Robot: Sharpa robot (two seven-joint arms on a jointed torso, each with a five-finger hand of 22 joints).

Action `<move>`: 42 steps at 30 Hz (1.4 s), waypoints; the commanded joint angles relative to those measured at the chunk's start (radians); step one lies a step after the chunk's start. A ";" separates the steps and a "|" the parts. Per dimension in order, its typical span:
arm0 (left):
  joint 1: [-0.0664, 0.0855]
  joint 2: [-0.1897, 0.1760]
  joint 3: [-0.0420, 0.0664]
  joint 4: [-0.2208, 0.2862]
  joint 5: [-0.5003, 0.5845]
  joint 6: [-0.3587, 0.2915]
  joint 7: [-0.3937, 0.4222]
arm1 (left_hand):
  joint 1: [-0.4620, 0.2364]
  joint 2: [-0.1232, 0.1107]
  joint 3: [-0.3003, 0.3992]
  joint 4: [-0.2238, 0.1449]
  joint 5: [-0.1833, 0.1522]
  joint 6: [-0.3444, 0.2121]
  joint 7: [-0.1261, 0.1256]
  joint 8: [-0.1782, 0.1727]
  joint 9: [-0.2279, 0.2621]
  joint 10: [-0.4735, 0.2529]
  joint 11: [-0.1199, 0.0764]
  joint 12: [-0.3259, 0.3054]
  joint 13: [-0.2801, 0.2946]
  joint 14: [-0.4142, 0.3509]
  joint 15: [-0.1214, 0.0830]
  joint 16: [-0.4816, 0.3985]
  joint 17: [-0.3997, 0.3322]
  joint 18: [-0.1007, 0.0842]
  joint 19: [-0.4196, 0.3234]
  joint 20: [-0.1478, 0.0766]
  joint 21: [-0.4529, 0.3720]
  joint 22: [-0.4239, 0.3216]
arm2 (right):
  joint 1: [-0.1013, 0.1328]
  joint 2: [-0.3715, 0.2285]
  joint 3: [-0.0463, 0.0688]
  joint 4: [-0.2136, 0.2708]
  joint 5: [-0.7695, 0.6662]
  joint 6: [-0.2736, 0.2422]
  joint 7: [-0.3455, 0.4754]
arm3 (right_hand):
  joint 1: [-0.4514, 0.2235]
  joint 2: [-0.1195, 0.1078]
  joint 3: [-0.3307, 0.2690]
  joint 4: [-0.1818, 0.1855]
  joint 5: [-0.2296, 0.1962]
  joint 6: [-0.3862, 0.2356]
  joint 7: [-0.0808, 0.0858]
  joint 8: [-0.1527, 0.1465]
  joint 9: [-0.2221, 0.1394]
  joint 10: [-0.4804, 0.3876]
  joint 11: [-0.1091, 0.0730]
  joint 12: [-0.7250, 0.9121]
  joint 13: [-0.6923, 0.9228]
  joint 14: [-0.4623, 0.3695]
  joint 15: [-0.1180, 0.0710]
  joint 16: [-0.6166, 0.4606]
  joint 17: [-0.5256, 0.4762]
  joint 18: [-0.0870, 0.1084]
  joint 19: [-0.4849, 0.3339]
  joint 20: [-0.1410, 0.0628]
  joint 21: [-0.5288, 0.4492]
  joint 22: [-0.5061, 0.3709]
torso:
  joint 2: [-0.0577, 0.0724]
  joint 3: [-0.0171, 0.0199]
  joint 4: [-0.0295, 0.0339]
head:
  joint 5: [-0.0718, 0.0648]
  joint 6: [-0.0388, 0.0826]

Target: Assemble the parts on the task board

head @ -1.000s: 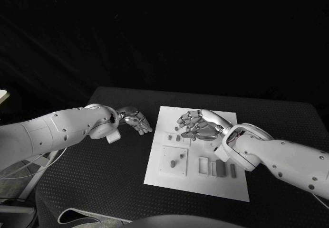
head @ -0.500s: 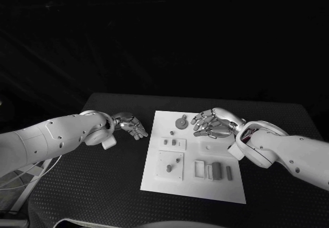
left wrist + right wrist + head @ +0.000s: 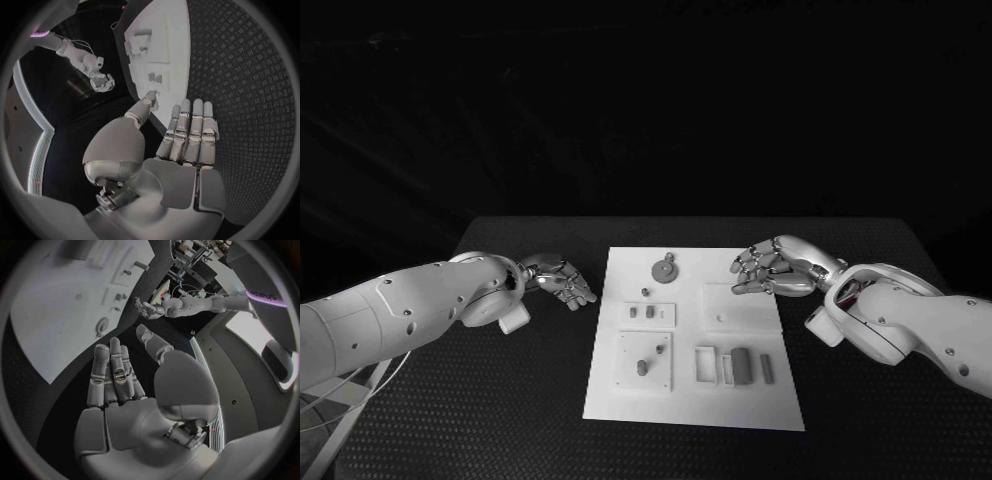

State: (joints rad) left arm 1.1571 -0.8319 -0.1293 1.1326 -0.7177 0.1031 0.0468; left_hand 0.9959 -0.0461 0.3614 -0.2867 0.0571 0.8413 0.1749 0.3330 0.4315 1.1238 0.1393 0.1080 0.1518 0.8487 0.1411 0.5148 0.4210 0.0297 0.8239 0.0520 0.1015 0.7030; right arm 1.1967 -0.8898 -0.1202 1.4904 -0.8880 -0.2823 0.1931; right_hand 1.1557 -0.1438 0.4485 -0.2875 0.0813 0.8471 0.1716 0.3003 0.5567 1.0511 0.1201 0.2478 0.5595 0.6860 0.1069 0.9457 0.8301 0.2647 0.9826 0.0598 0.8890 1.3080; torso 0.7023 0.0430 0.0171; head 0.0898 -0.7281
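While neither hand holds anything, assembly looks barely begun: grey parts [image 3: 744,364] lie loose on the task board [image 3: 762,405] at mid-table. Left hand [image 3: 561,281], fingers extended and apart, hovers just off the board's left edge; right hand [image 3: 777,268], fingers loosely spread, sits above its far right corner, clear of every part.

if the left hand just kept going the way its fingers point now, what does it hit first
Probably the near left edge of the task board. The left hand is open, holding nothing, beside the board with its fingers aimed toward it. Its height above the table is unclear, so it might or might not pass over the edge toward the small parts.
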 commanded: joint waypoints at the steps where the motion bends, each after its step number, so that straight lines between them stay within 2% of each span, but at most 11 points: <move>1: -0.004 0.002 0.000 -0.002 0.019 0.001 0.014 | 0.006 0.000 0.005 0.001 -0.006 0.001 0.007 -0.004 -0.001 -0.003 0.001 -0.003 0.002 -0.001 0.002 -0.006 0.002 -0.008 0.003 -0.006 -0.005 -0.001 | 0.000 -0.019 -0.001 0.011 0.013 -0.019 -0.027 | -0.008 -0.006 -0.018 0.002 -0.001 -0.041 -0.012 -0.027 -0.013 -0.093 0.017 -0.026 0.040 -0.055 0.003 0.185 0.191 -0.003 0.015 -0.009 -0.013 0.002 | -0.004 0.0060 -0.0064 | -0.009 0.000; 4: -0.009 0.004 -0.001 -0.006 0.021 0.001 0.016 | 0.006 0.000 0.005 0.001 -0.006 0.001 0.007 -0.004 -0.001 -0.003 0.001 -0.003 0.002 -0.001 0.002 -0.006 0.002 -0.008 0.003 -0.006 -0.005 -0.001 | 0.000 -0.038 -0.005 0.015 0.039 -0.009 -0.024 | -0.005 -0.006 -0.021 0.001 -0.001 -0.046 -0.017 -0.032 -0.014 -0.153 0.023 -0.016 0.120 -0.094 0.009 0.260 0.176 -0.003 0.038 -0.009 -0.014 -0.001 | -0.005 0.0058 -0.0074 | -0.023 0.006; 7: -0.014 0.007 -0.001 -0.007 0.024 0.007 0.017 | 0.006 0.000 0.005 0.001 -0.006 0.001 0.007 -0.004 -0.001 -0.003 0.001 -0.004 0.002 -0.001 0.002 -0.006 0.002 -0.008 0.003 -0.006 -0.005 -0.001 | 0.001 -0.065 -0.014 0.022 0.112 0.056 -0.058 | 0.028 0.018 -0.038 -0.004 -0.003 -0.009 0.005 -0.018 -0.011 -0.053 -0.028 0.184 0.289 0.106 -0.095 0.345 0.086 -0.003 0.178 -0.078 0.162 0.028 | -0.009 0.0091 -0.0128 | -0.028 0.007; 10: -0.021 0.010 -0.001 -0.015 0.027 0.012 0.018 | 0.006 0.001 0.005 0.001 -0.006 0.001 0.007 -0.004 -0.001 -0.003 0.001 -0.004 0.002 -0.001 0.002 -0.007 0.002 -0.008 0.003 -0.006 -0.005 -0.002 | 0.001 -0.083 -0.036 0.032 0.159 0.054 -0.083 | 0.022 0.038 -0.038 -0.002 -0.002 0.021 -0.004 -0.013 -0.011 -0.035 -0.056 0.334 0.381 0.194 -0.139 0.320 -0.027 -0.003 0.155 -0.126 0.267 0.028 | -0.012 0.0113 -0.0166 | -0.028 0.007; 18: -0.023 0.014 -0.001 -0.021 0.030 0.013 0.021 | 0.007 0.004 0.007 0.001 -0.006 0.001 0.008 -0.005 -0.002 -0.003 0.001 -0.004 0.003 -0.001 0.002 -0.007 0.003 -0.008 0.004 -0.006 -0.006 -0.002 | 0.001 -0.100 -0.069 0.034 0.202 0.189 -0.161 | 0.047 0.037 0.032 -0.003 0.000 -0.005 0.005 -0.052 -0.045 -0.055 -0.052 0.488 0.442 0.201 -0.139 0.379 -0.116 -0.003 0.123 -0.129 0.350 0.020 | -0.018 0.0122 -0.0266 | -0.036 0.007; 24: -0.024 0.013 -0.001 -0.020 0.031 0.012 0.020 | 0.006 0.005 0.007 0.002 -0.006 0.000 0.008 -0.005 -0.002 -0.003 0.001 -0.005 0.004 -0.001 0.002 -0.008 0.004 -0.008 0.004 -0.006 -0.006 -0.002 | 0.001 -0.108 -0.081 0.039 0.185 0.193 -0.167 | -0.059 0.046 0.086 0.088 -0.001 -0.086 0.033 -0.089 -0.068 -0.204 -0.022 0.350 0.292 0.215 -0.105 0.367 -0.169 -0.003 0.175 -0.152 0.227 -0.084 | -0.022 0.0110 -0.0295 | -0.038 0.002; 26: -0.024 0.014 -0.001 -0.020 0.031 0.010 0.021 | 0.006 0.005 0.007 0.002 -0.006 0.000 0.008 -0.005 -0.002 -0.003 0.001 -0.005 0.004 -0.001 0.002 -0.008 0.004 -0.009 0.004 -0.006 -0.006 -0.002 | 0.001 -0.107 -0.082 0.030 0.192 0.241 -0.185 | -0.100 0.065 0.157 0.129 0.004 -0.099 0.029 -0.083 -0.062 -0.285 0.030 0.210 0.166 0.186 -0.060 0.119 -0.301 -0.017 0.100 -0.094 -0.042 -0.265 | -0.022 0.0104 -0.0291 | -0.042 0.001; 27: -0.024 0.014 -0.001 -0.019 0.031 0.010 0.021 | 0.006 0.005 0.007 0.002 -0.006 0.000 0.008 -0.005 -0.002 -0.003 0.001 -0.005 0.004 -0.001 0.002 -0.008 0.004 -0.009 0.004 -0.006 -0.006 -0.002 | 0.001 -0.106 -0.082 0.029 0.206 0.256 -0.193 | -0.124 0.049 0.165 0.112 -0.015 -0.104 0.033 -0.066 -0.049 -0.235 0.023 0.146 0.064 0.270 -0.039 -0.045 -0.380 -0.016 0.200 -0.045 -0.213 -0.432 | -0.021 0.0098 -0.0283 | -0.045 0.001; 30: -0.024 0.013 -0.001 -0.019 0.031 0.011 0.020 | 0.006 0.006 0.007 0.002 -0.006 0.000 0.008 -0.005 -0.002 -0.003 0.001 -0.005 0.004 -0.001 0.002 -0.008 0.004 -0.009 0.004 -0.006 -0.006 -0.002 | 0.001 -0.104 -0.082 0.029 0.240 0.275 -0.211 | -0.108 0.093 0.162 0.035 -0.006 -0.119 0.026 -0.053 -0.041 -0.207 0.041 0.106 -0.031 0.257 -0.029 -0.211 -0.425 -0.006 0.189 0.008 -0.400 -0.582 | -0.021 0.0087 -0.0270 | -0.048 -0.001; 40: -0.023 0.005 -0.001 -0.005 0.045 0.006 0.016 | 0.007 0.006 0.008 0.001 -0.005 0.000 0.008 -0.005 -0.002 -0.003 0.001 -0.005 0.005 -0.001 0.002 -0.008 0.005 -0.009 0.004 -0.007 -0.007 -0.002 | 0.002 -0.093 -0.085 0.007 0.381 0.366 -0.245 | 0.011 0.095 0.222 -0.005 -0.004 -0.100 0.003 -0.025 -0.042 -0.131 0.016 0.069 -0.167 0.260 -0.016 -0.386 -0.483 -0.028 0.044 0.081 -0.591 -0.700 | -0.020 0.0063 -0.0292 | -0.056 -0.009; 42: -0.023 0.002 -0.002 0.000 0.054 0.004 0.014 | 0.007 0.006 0.008 0.001 -0.006 0.000 0.008 -0.006 -0.002 -0.003 0.001 -0.005 0.005 -0.001 0.002 -0.008 0.005 -0.009 0.004 -0.007 -0.007 -0.002 | 0.003 -0.093 -0.086 0.011 0.330 0.358 -0.247 | -0.007 0.077 0.169 0.001 -0.004 -0.050 0.009 0.002 -0.032 -0.034 -0.001 0.122 -0.151 0.351 -0.044 -0.339 -0.446 -0.014 0.109 0.061 -0.505 -0.634 | -0.020 0.0060 -0.0300 | -0.056 -0.008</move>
State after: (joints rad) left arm 1.1335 -0.8289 -0.1310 1.1271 -0.6871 0.1041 0.0539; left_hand 0.9959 -0.0461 0.3642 -0.2839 0.0571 0.8414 0.1749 0.3330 0.4307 1.1238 0.1392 0.1080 0.1556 0.8487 0.1411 0.5110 0.4249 0.0270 0.8277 0.0482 0.1015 0.7020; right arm 1.1988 -0.9843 -0.2065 1.4971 -0.5643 0.0287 -0.0314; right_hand 1.1509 -0.0580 0.6264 -0.2868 0.0775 0.7870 0.1781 0.2967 0.5216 0.9985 0.1213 0.3599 0.4044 0.9536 0.0908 0.5578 0.3730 0.2470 1.0737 0.1230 0.3668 0.6655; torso 0.6819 0.0498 -0.0118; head 0.0351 -0.7357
